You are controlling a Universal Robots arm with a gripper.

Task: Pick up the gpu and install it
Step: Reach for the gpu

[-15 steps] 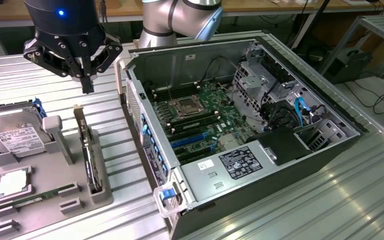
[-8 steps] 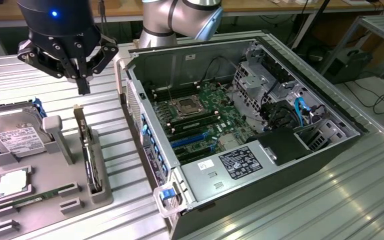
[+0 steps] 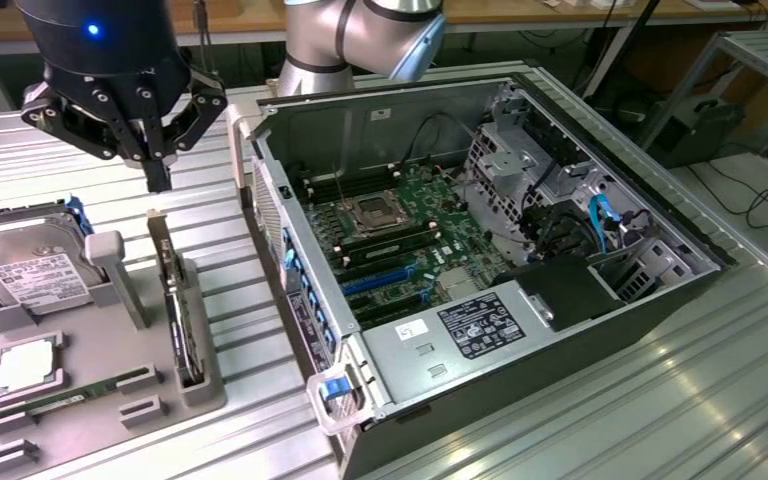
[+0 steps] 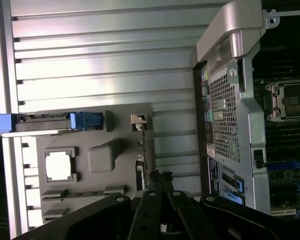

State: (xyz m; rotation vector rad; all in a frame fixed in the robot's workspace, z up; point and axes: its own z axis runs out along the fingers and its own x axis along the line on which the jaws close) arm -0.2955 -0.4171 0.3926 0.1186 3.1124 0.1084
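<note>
Exterior view | end effector (image 3: 157, 183) closed | gpu (image 3: 176, 300) just below, apart

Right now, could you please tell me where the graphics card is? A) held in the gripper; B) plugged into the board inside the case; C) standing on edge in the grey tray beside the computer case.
C: the graphics card stands on edge in the grey tray, outside the computer case, with the shut gripper above it, holding nothing.
</note>
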